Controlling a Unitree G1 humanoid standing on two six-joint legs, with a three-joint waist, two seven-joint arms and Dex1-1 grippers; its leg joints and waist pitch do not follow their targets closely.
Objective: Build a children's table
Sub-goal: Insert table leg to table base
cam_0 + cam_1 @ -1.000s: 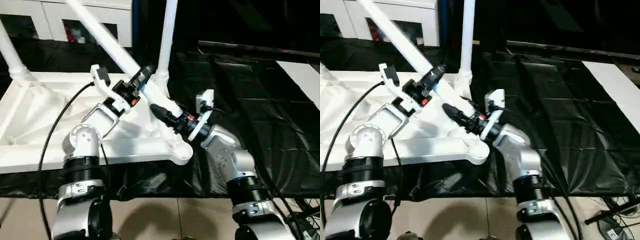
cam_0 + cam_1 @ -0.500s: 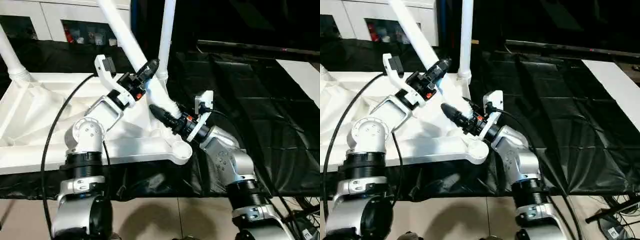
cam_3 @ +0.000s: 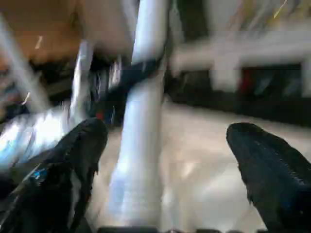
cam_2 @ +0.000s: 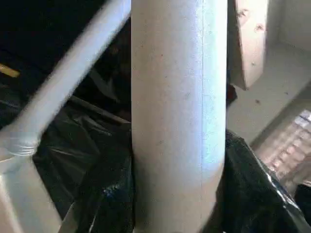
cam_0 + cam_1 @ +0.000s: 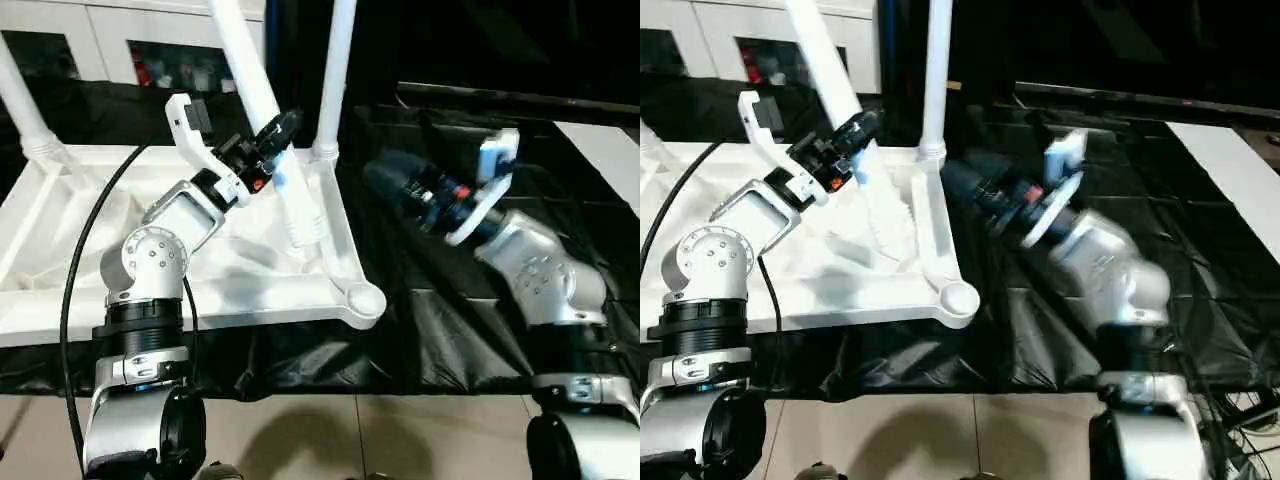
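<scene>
The children's table top (image 5: 60, 300) lies underside up, ribs showing. One leg (image 5: 335, 70) stands in its back right corner and another leg (image 5: 20, 100) in the back left. My left gripper (image 5: 280, 125) is shut on a third leg (image 5: 250, 70), which slants steeply. That leg's ribbed lower end (image 5: 303, 225) hangs over the top's inside, left of the right rail. In the left wrist view the leg (image 4: 177, 116) sits between the black fingers (image 4: 107, 194). My right gripper (image 5: 382, 178) hovers to the right of the leg, open and holding nothing. The front right corner socket (image 5: 365, 300) stands open.
The black-covered work table (image 5: 480, 120) stretches to the right and back. A white board (image 5: 610, 150) lies at its far right. White cabinets (image 5: 90, 30) stand behind. A black cable (image 5: 90, 290) loops from my left arm over the table top.
My right gripper has let go of the slanted leg, opened wide and pulled back to the right. My left gripper has swung the leg steeper.
</scene>
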